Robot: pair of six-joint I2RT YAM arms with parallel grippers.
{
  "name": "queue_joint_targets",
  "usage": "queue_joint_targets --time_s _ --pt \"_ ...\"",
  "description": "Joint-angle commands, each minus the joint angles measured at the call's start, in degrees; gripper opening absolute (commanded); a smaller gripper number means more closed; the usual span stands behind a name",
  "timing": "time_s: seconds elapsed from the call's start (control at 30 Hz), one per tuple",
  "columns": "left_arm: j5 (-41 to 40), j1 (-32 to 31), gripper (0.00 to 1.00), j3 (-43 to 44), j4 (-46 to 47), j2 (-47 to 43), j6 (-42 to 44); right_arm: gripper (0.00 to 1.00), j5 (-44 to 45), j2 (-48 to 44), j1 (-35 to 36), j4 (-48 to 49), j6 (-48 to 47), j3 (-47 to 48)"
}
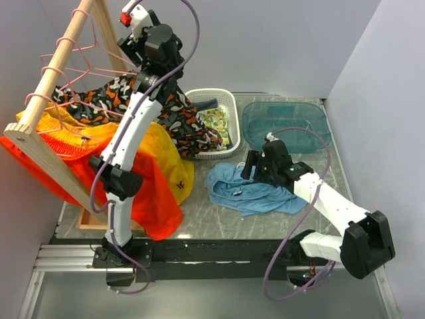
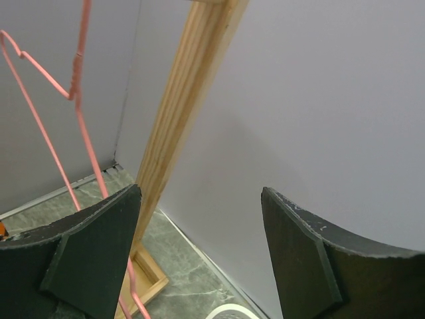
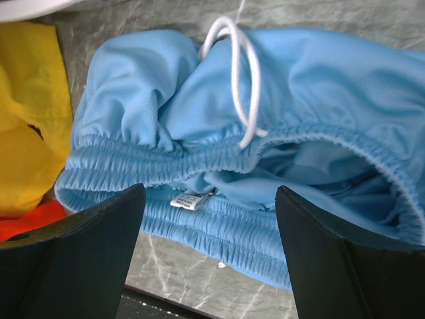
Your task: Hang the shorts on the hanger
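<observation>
Plain white walls (image 1: 279, 40), grey marbled tabletop (image 1: 212, 222)

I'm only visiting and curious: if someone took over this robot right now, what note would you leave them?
Left gripper: open, raised by the wooden rack, the hanger wire beside one finger, not gripped.
Right gripper: open, low over the shorts waistband, holding nothing.
Shorts: crumpled on the table.
Done: shorts not hung yet.
Left: grip shorts, take hanger, hang them.

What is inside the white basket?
A yellow-green patterned cloth and a dark object; the black-orange-white shorts hide the left side of the basket.
</observation>
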Motion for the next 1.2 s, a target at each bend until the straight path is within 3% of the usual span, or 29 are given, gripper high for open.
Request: queue_joint_targets --time_s 0.0,0.13,0.4,1.17 --pt "0.0 1.1 0.78 0.3 -2.8 -4.2 -3.3 0.86 -0.8 0.7 1.1 1.7 -1.1 2.8" --pt "-1.7 1.5 0.78 0.3 -1.8 -4.4 -1.5 0.86 -1.3 2.1 1.4 1.4 -1.5 3.5" --pt "2.7 4.7 0.76 -0.3 -11.7 -5.6 -11.8 0.87 -1.5 3.7 2.7 1.4 -1.8 4.2" --pt "5.5 8.4 0.73 -4.8 -19.0 -8.4 -20.0 0.87 -0.2 7.9 4.8 0.1 -2.4 6.4"
